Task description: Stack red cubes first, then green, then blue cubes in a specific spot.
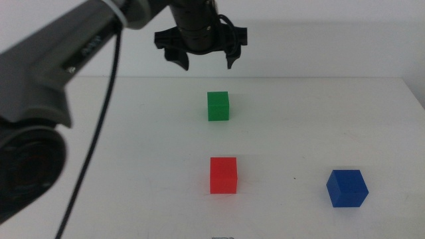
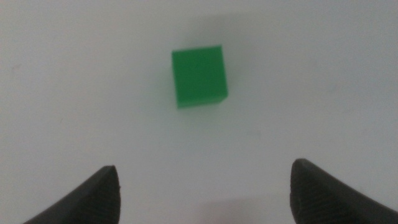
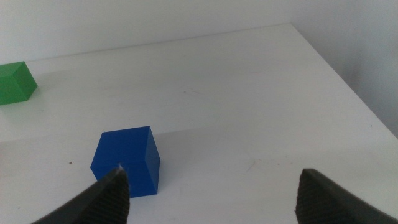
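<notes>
Blue and red cubes nearest — green cube (image 1: 218,106) below open left end effector (image 1: 202,58).

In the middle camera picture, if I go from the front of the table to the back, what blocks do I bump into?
Blue cube and red cube nearest, about level → green cube → left gripper, open, hanging above the far side.

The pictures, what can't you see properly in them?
- Right arm: out of the middle view; only its open tool shows, in the right wrist view near the blue cube.
- Red cube: in neither wrist view.
- Green cube: blurred in the left wrist view and cut by the right wrist view's edge.
- Left tool: open above the green cube; its height cannot be told.
</notes>
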Motion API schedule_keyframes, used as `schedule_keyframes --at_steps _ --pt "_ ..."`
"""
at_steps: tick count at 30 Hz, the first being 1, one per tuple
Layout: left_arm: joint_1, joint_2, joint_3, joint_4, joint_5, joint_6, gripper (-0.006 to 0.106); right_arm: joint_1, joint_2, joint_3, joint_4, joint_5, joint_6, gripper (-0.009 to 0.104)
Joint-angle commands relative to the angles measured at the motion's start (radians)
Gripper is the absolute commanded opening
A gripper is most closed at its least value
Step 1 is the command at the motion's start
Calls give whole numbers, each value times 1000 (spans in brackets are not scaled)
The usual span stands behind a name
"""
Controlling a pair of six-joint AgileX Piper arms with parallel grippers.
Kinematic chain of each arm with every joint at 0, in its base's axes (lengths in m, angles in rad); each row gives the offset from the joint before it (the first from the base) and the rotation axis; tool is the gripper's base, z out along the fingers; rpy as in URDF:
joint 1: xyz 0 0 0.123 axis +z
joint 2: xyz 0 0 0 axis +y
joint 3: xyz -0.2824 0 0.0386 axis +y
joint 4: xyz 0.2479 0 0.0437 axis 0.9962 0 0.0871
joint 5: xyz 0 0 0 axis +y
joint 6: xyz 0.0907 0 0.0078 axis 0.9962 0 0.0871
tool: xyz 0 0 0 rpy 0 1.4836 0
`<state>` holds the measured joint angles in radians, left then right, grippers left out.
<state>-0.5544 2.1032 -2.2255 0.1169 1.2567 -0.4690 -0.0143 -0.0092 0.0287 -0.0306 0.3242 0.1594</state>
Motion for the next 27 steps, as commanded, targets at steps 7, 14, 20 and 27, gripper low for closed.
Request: schedule_keyframes --at_steps 7,14,20,27 --pt "0 73 -219 32 62 19 94 -6 -23 -18 -12 -76 -11 71" --pt "38 124 -266 -17 46 37 94 -6 -23 -18 -12 -76 -11 71" --pt "50 150 -266 -22 -14 58 94 -6 -23 -18 -12 -76 -11 71" --pt "50 196 -266 -26 -65 57 94 -6 -23 -18 -12 -76 -11 71"
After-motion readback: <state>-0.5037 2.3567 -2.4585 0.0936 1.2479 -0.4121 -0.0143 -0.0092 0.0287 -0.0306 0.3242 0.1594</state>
